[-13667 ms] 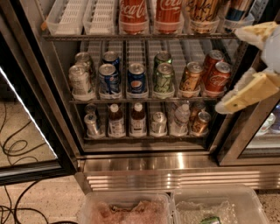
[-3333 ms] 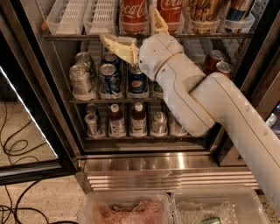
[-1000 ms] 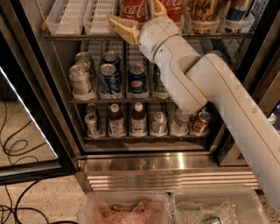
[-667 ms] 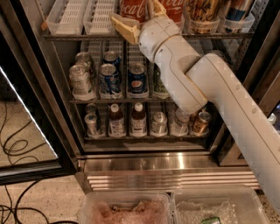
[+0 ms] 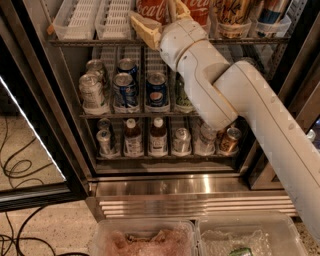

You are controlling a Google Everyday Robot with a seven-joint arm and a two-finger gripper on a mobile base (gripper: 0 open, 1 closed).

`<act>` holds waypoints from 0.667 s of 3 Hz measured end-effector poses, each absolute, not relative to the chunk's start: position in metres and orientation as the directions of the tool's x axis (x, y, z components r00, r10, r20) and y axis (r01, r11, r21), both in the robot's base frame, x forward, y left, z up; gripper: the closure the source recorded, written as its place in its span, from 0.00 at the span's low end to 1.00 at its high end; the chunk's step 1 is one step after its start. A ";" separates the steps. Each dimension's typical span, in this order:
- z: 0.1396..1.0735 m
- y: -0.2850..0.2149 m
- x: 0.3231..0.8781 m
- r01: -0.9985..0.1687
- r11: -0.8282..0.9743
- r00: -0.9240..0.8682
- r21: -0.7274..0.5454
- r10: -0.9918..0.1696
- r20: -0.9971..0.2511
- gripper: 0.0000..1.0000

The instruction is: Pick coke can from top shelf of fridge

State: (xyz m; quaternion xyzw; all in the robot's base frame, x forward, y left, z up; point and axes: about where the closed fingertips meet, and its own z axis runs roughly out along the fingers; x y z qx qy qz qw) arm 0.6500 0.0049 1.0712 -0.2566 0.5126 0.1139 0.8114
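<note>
A red coke can (image 5: 149,6) stands on the top shelf (image 5: 100,42) of the fridge (image 5: 65,125), cut off by the top edge of the view. A second red coke can (image 5: 199,11) stands just to its right. My gripper (image 5: 156,16) is up at the shelf's front rail. Its yellowish fingers (image 5: 144,29) stand open, one on each side of the left coke can. My white arm reaches in from the lower right and hides the right part of the middle shelf.
Empty white can lanes (image 5: 80,19) fill the left of the top shelf, and a gold can (image 5: 231,15) stands on its right. Blue Pepsi cans (image 5: 125,90), silver cans and small bottles (image 5: 133,137) fill the lower racks. The open glass door (image 5: 30,150) is at left, with plastic bins (image 5: 145,240) below.
The gripper moved left from the right edge of the view to the top shelf and now straddles the left coke can. Over the last second it has hardly moved.
</note>
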 end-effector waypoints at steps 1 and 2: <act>1.071 0.005 0.651 -0.446 0.842 0.450 -0.303 -0.082 -0.889 0.46; 1.070 0.008 0.652 -0.446 0.837 0.452 -0.316 -0.094 -0.887 0.36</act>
